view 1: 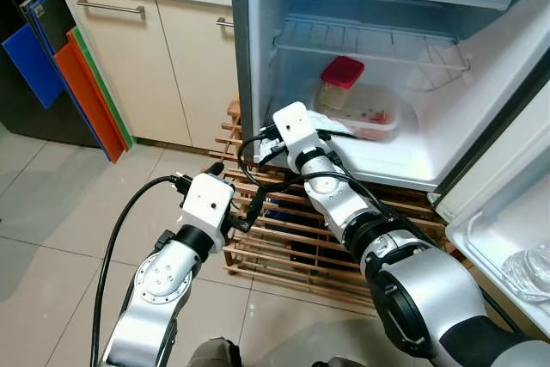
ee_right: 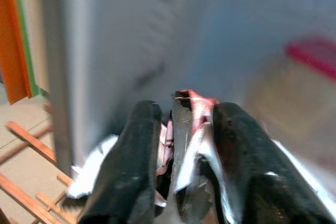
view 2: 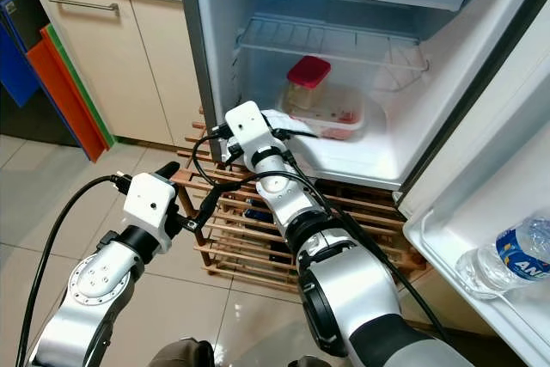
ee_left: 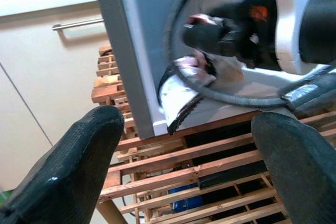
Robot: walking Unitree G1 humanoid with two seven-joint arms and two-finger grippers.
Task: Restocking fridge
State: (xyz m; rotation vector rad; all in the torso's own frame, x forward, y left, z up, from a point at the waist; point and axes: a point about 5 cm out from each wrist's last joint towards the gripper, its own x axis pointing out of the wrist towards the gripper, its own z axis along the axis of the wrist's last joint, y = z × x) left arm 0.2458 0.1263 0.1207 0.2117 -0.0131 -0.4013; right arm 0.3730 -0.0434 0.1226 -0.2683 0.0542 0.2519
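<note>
My right gripper (ee_right: 186,111) is shut on a crinkled pink and white plastic packet (ee_right: 184,145). It is held at the front of the open fridge (view 1: 258,40), just above the bottom floor, at the near end of a clear tray (view 1: 404,118). A jar with a red lid (view 1: 341,82) stands in that tray. The packet (view 1: 340,128) shows white beyond my right wrist. My left gripper (ee_left: 186,129) is open and holds nothing. It hangs low, left of the fridge's corner, in front of a wooden slatted rack (ee_left: 178,169).
A wire shelf (view 1: 369,45) spans the fridge above the tray. The open door stands at the right, with a water bottle (view 2: 507,259) in its shelf. Cream cabinets (view 1: 129,58) and coloured boards (view 1: 86,92) stand at the left. The floor is tiled.
</note>
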